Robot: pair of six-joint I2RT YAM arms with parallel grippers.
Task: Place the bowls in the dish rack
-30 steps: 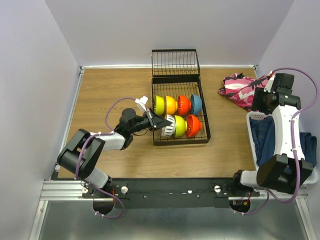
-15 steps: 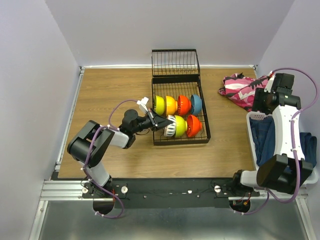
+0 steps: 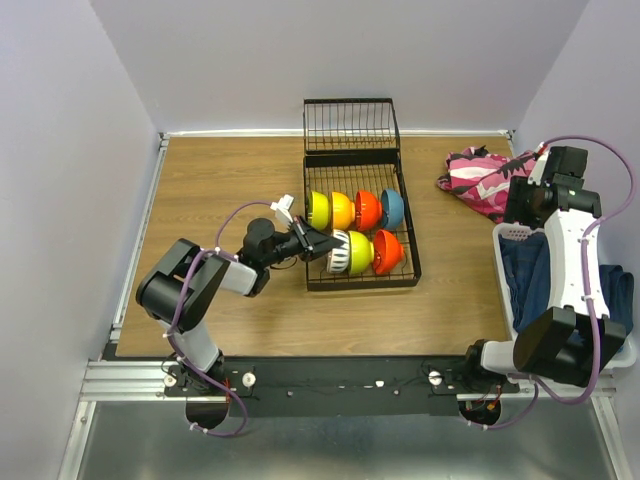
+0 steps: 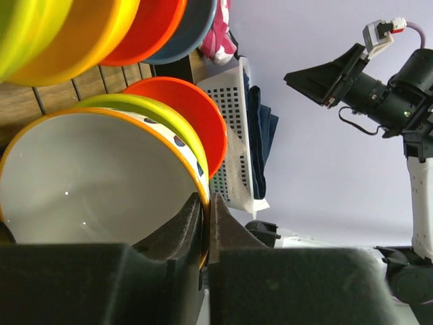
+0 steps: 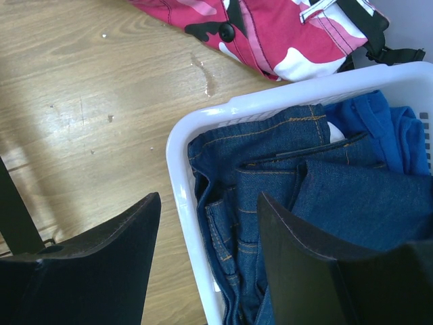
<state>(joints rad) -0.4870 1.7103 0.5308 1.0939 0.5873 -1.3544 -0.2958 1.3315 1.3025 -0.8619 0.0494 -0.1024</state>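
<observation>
- The left arm reaches low across the wooden worktop [image 3: 220, 180], its forearm nearly level, with the left gripper [image 3: 318, 243] at the near left corner of the black wire dish rack [image 3: 350, 128].
- Its padded jaws pinch the orange rim of a white ribbed bowl [image 3: 338, 252]. The bowl stands on edge in the front row beside a glossy lime bowl [image 3: 360, 252] and a red-orange bowl [image 3: 387, 250].
- The right arm is raised at the worktop's right edge. The right gripper [image 5: 206, 200], jaws spread, hangs over a white perforated laundry basket [image 5: 177, 156] of jeans [image 5: 270, 156].

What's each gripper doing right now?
Left gripper: closed on the white bowl at its rim.
Right gripper: open, holding nothing, above the laundry basket.
</observation>
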